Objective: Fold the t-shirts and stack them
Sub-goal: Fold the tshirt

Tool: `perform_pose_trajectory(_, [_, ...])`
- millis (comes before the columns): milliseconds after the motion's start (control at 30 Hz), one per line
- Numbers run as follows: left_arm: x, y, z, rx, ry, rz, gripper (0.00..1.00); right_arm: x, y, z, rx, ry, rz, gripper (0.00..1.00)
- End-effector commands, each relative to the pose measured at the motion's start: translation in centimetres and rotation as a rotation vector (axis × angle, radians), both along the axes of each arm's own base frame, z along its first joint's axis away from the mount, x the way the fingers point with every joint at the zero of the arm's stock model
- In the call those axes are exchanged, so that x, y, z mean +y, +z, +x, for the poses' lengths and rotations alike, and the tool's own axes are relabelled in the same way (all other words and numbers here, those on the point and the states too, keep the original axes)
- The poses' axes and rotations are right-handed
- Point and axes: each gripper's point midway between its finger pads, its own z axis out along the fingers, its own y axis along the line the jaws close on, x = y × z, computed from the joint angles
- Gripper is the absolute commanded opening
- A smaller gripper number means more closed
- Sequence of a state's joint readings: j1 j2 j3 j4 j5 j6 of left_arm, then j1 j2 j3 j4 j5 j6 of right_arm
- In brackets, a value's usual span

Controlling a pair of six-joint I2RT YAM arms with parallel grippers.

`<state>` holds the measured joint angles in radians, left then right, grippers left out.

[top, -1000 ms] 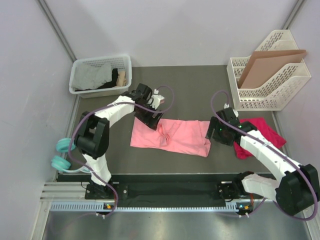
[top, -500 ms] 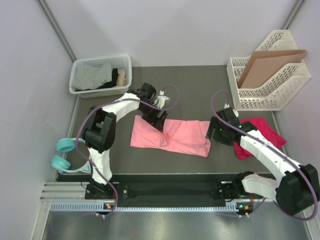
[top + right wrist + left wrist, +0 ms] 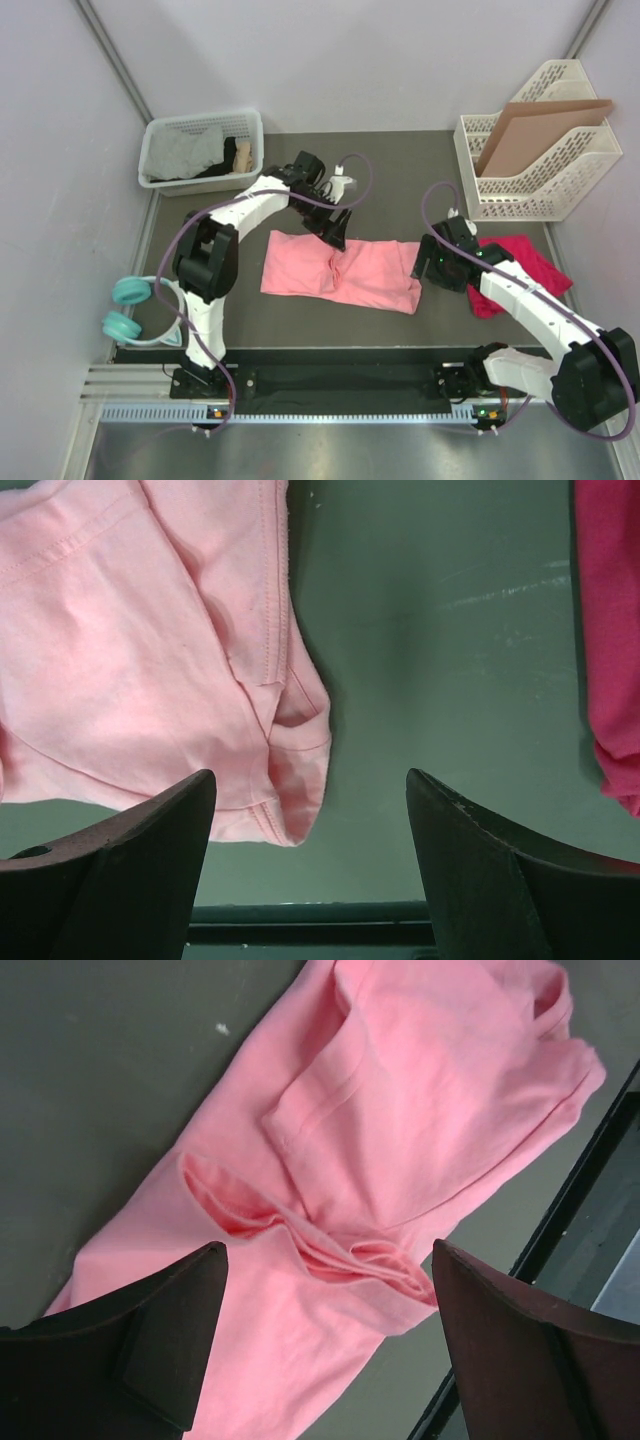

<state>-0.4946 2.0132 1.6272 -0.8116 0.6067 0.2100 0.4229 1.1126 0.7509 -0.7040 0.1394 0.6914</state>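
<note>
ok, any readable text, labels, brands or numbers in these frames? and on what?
No readable text in any view.
Pink tee: no print or label text visible.
Red tee: plain.
Cardboard, rack, bin, headphones: no markings seen.
Base rail: tiny lit spots, too small to read.

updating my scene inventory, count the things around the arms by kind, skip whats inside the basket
t-shirts: 2, salmon-pink t-shirt and magenta t-shirt
basket: 1
file rack: 1
cardboard sheet: 1
headphones: 1
total: 6
</note>
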Motion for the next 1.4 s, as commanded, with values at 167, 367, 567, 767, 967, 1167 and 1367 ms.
perform_pose_trajectory(167, [-4.7, 4.3, 0.3, 0.068, -0.028, -0.201, 0.87, -0.6, 1.0, 0.7, -0.033, -0.009, -0.041, 0.77])
perform_pose_trajectory(367, [1.3, 12.7, 2.1, -0.028, 0.102, -0.339, 0.88, 2.3, 7.1, 3.4, -0.214, 0.062, 0.091, 0.78])
perform_pose_trajectory(567, [14.3, 15.9, 3.8, -0.184, 0.375, -0.376, 0.91, 12.2, 13.2, 4.4, -0.311, 0.360, 0.496, 0.79])
perform_pose_trajectory(767, [23.0, 14.2, 2.9, -0.265, 0.569, -0.247, 0.92, 22.7, 11.6, 4.5, -0.166, 0.586, 0.614, 0.79])
perform_pose_trajectory(967, [24.5, 12.8, 1.4, -0.263, 0.611, -0.185, 0.93, 30.1, 7.7, 4.7, -0.011, 0.720, 0.604, 0.78])
perform_pose_trajectory(1167, [24.7, 11.7, 0.8, -0.249, 0.610, -0.159, 0.93, 31.9, 5.0, 3.9, 0.067, 0.744, 0.614, 0.78])
perform_pose_trajectory(1367, [24.8, 11.2, 0.4, -0.250, 0.605, -0.148, 0.93, 29.1, 1.5, 2.8, 0.134, 0.689, 0.561, 0.78])
